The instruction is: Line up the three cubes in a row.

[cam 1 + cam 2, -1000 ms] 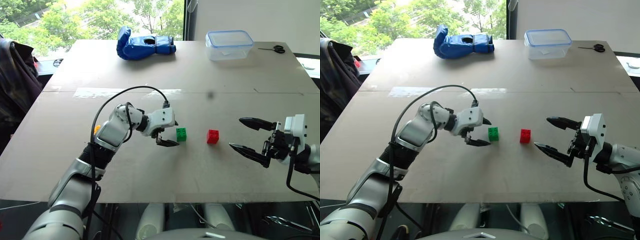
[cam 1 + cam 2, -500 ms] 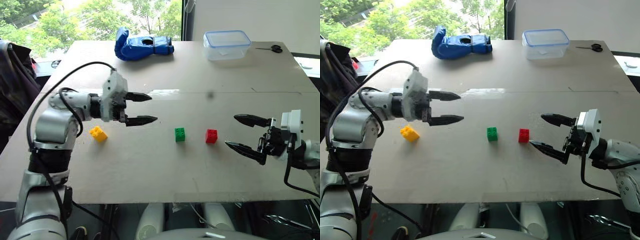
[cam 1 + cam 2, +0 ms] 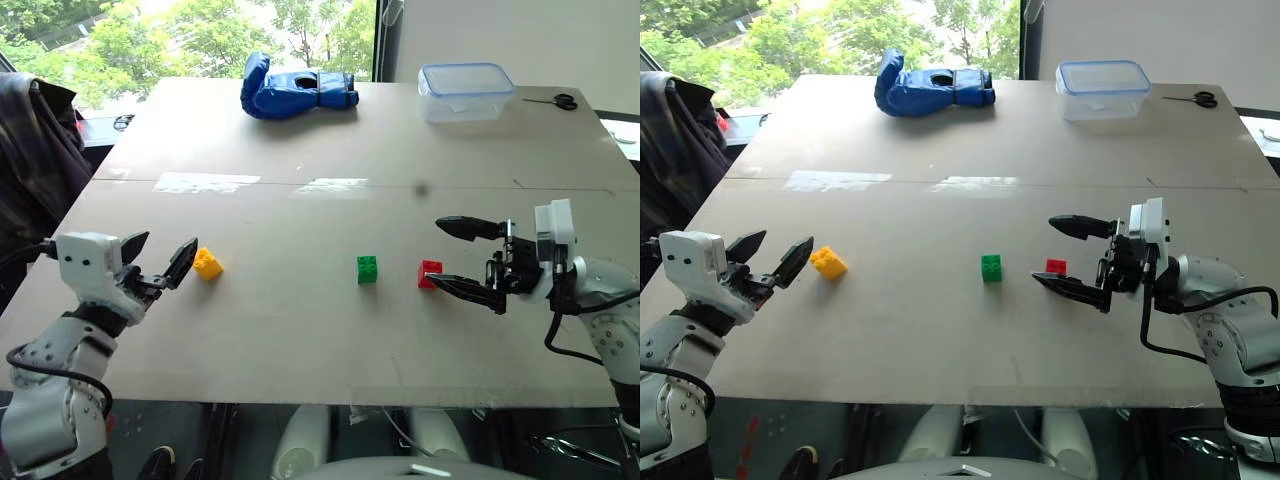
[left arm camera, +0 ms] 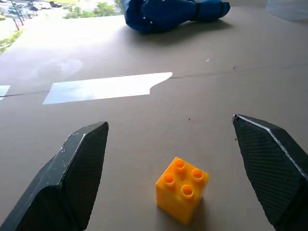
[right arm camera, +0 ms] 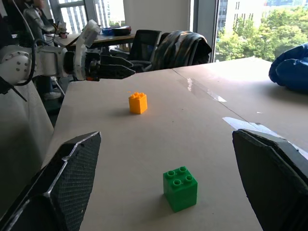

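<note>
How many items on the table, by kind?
Cubes: 3, yellow cube, green cube, red cube
Boxing gloves: 1, blue glove
Plastic containers: 1, lidded container
Scissors: 1, black scissors
Total: 6

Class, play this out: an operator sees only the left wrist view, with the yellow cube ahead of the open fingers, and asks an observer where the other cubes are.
Observer: The green cube sits mid-table, well to the robot's right of the yellow cube.
Operator: And the red one?
Observer: The red cube stands just to the right of the green one, apart from it.
Operator: Is the right gripper holding anything?
Observer: No, the right gripper is open and empty, close by the red cube.
</note>
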Motion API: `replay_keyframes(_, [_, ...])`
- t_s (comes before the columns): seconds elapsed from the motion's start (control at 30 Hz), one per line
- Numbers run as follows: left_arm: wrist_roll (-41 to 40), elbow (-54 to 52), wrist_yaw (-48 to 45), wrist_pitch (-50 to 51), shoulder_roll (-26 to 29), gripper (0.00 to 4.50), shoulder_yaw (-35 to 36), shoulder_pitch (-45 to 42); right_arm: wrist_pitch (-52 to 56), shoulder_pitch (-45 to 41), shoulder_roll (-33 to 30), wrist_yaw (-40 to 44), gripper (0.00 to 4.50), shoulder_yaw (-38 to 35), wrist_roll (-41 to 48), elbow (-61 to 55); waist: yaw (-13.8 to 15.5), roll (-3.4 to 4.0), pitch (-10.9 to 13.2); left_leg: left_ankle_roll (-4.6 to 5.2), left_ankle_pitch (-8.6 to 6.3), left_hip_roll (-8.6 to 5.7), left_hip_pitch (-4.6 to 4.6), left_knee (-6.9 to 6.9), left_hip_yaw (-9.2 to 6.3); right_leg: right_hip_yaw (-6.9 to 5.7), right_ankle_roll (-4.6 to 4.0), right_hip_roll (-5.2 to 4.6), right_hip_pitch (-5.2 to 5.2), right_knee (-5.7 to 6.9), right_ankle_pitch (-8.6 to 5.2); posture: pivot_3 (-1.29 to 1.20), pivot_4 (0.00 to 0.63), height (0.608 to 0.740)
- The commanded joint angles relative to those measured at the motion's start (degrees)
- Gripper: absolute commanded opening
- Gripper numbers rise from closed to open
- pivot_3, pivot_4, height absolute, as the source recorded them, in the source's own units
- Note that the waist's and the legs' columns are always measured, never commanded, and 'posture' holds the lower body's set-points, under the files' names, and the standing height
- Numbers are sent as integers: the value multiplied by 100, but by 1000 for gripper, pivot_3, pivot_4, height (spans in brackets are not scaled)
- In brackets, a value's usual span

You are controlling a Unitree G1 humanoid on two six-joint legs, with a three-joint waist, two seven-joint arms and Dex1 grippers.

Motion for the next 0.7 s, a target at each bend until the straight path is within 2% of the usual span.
replay_keyframes(0.03, [159,-682,509,-89,-362,4216,-125,572,-62,-145,31,159,4500,-12,26,0,8,1,-1,0,0,-1,2,0,5,5,0,-2,1,0,0,0,150,740])
replay_keyframes(0.17, [858,-759,1262,-165,-697,4216,-689,820,-58,-225,68,227,4500,51,-1,52,30,2,-2,1,0,-2,3,0,-4,-3,-1,26,5,2,0,0,150,740])
replay_keyframes(0.3, [1477,-633,2004,-112,-931,4216,-1156,657,-46,-225,74,251,4500,38,-19,40,22,0,-4,3,-1,-4,5,0,2,-2,-1,31,9,1,0,0,150,740])
replay_keyframes(0.47, [1762,-433,2340,-139,-1172,4216,-1790,325,-40,-124,78,212,4500,-7,-33,-65,20,0,-5,3,-1,-4,6,1,2,-5,0,33,9,3,0,0,150,740])
replay_keyframes(0.7, [2103,-1,2908,-74,-1373,4216,-2029,-126,-37,40,57,69,4500,-95,-22,-239,15,1,-6,3,-1,-3,6,1,2,-8,0,34,7,3,0,0,150,740])
